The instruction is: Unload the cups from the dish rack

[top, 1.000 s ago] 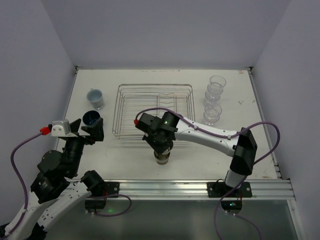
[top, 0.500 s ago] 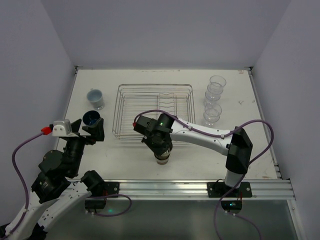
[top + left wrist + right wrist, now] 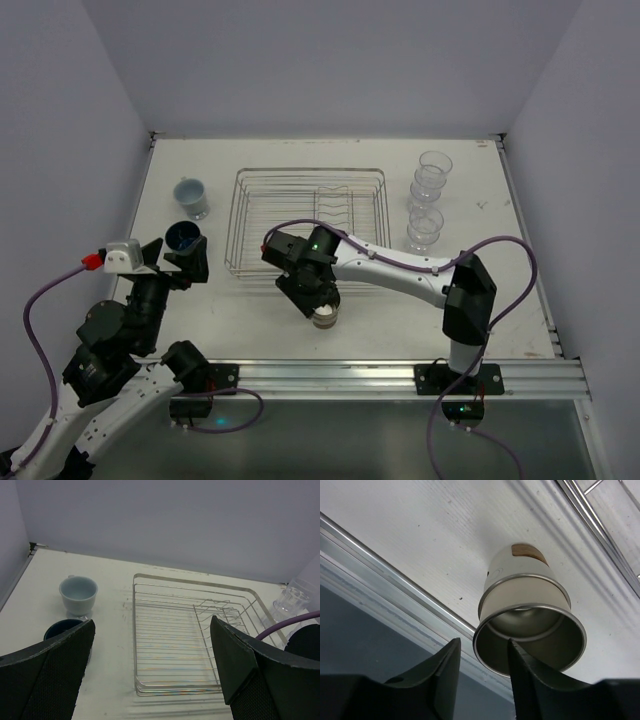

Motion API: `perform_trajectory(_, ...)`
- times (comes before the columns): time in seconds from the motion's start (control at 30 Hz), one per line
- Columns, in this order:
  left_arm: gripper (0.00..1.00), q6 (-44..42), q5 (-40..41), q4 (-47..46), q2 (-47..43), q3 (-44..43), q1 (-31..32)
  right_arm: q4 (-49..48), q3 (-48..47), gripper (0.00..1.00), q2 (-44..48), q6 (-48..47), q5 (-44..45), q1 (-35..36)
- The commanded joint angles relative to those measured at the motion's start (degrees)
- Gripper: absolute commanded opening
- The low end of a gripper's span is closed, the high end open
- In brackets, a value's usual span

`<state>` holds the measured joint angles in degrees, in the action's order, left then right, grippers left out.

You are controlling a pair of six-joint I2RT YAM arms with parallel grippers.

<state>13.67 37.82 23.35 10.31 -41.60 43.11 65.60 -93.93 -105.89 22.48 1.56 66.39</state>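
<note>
Toward the near edge of the desk (image 3: 400,325), just in front of the near rail of the dish rack (image 3: 310,215): two tan cups (image 3: 325,317), nested one in the other, upright on the desktop. Over them the right claw (image 3: 484,644), jaws parted, astride the upper cup's rim: one finger (image 3: 522,690) across the mouth, the other outside and clear of the wall. Grips nothing. By the left edge, the left claw (image 3: 152,625), spread wide, empty; hovers above the desk. Just beyond it, a dark blue cup (image 3: 183,237); farther toward the far-left corner, a pale blue cup (image 3: 191,196); both upright, both left of the rack. Near the right edge, right of the rack, clear tumblers (image 3: 428,198) in a line running from far to near. Rack itself mid-desk, nearer the far edge.
</note>
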Motion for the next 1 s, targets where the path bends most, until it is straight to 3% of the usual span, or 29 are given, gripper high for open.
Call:
perform_trajectory(0.0, 1.00, -1.0, 0.6, -2.3, -0.3, 0.1, -0.5, 1.5, -2.9, 0.47, 1.7, -0.7, -1.7, 0.4)
perform_trajectory(0.27, 1.00, -0.8, -0.2, -3.1, 1.3, 0.0, -0.6, -5.7, -1.3, 0.52, 11.8, 0.6, 3.4, 0.4)
perform_trajectory(0.43, 1.00, -0.8, -3.2, -3.5, 4.9, -0.6, -0.5, -16.8, 7.7, 0.79, 24.8, -1.3, 13.3, 0.4)
perform_trajectory(0.53, 1.00, -0.8, -7.8, -4.8, 8.0, -1.9, -0.6, -30.7, 18.2, 0.95, 38.0, -4.2, 20.5, 0.4)
perform_trajectory(0.57, 1.00, -0.8, -9.2, -5.0, 8.8, -2.3, -0.6, -39.3, 21.1, 0.99, 41.6, -5.1, 24.8, 0.4)
perform_trajectory(0.77, 1.00, -0.8, -12.9, -5.2, 13.9, -7.5, -0.5, -70.4, 42.1, 0.99, 68.3, -14.4, 36.7, 0.3)
perform_trajectory(0.87, 1.00, -1.4, -11.8, -5.2, 15.3, -10.2, -0.5, -78.2, 48.0, 0.99, 76.5, -19.0, 42.3, 0.2)
perform_trajectory(0.97, 1.00, -2.6, -11.2, -7.2, 16.5, -13.9, -0.5, -79.3, 48.6, 0.99, 80.4, -20.8, 46.6, 0.2)
